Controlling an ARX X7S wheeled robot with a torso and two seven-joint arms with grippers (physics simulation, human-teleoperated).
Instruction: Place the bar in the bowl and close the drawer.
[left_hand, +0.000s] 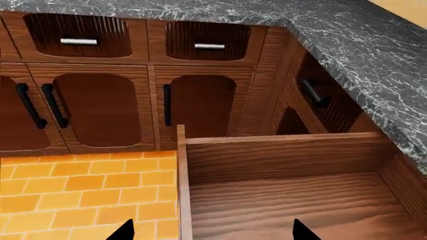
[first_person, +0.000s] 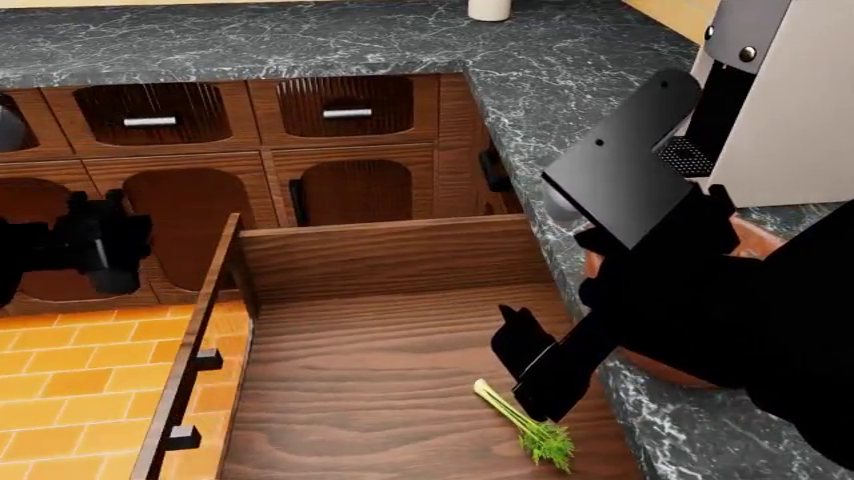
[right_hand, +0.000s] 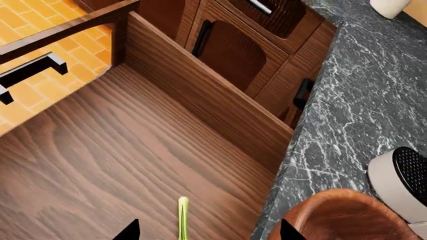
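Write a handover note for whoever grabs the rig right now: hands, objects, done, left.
Right hand: down inside the open drawer, over the celery stalk; wrist view shows its tips spread with nothing gripped between them.
Left hand: open, empty, at the drawer's front edge above the orange floor tiles.
Bar: not visible in any view; the right arm hides part of the drawer floor.
Bowl: on the granite counter beside the drawer; its inside is mostly out of view.
Done: cannot confirm the bar is placed.
Left: check the bowl, then close the drawer.

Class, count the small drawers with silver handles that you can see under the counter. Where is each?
2: left one and right one, side by side beneath the countertop, above the cabinet doors. Others may lie out of view.
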